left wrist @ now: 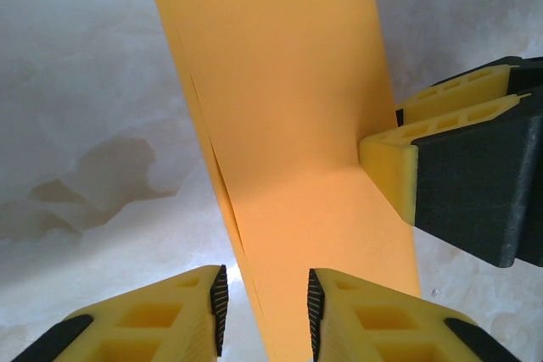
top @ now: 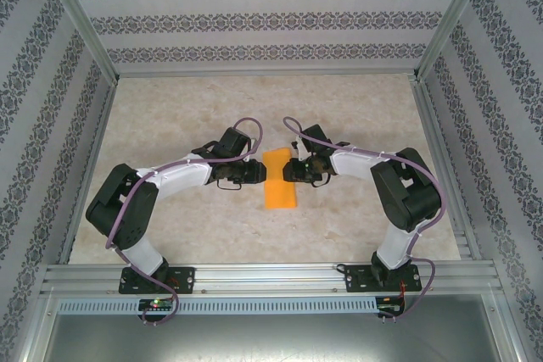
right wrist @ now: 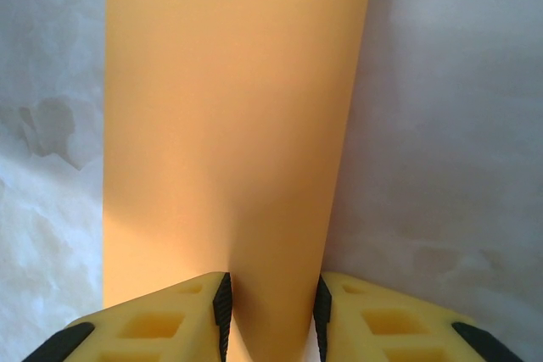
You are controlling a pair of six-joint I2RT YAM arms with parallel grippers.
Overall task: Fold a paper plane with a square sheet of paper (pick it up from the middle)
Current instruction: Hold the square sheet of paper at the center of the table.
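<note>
Two end effectors [top: 252,174] [top: 291,169] flanking folded paper [top: 279,181]

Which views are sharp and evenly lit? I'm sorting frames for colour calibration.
Top external view: crisp, diffuse light, the bright orange folded paper sheet evenly coloured, soft shadows under the arms. Left wrist view: paper sharp, a pale glare patch on the table toward the bottom, near yellow fingers slightly soft. Right wrist view: paper hazy and washed out, with a darker shaded strip along its right edge.

The top camera looked down from above and behind the arm bases over the whole table [top: 170,116]. Both wrist cameras faced the paper [top: 280,182] close-up, from opposite sides.
</note>
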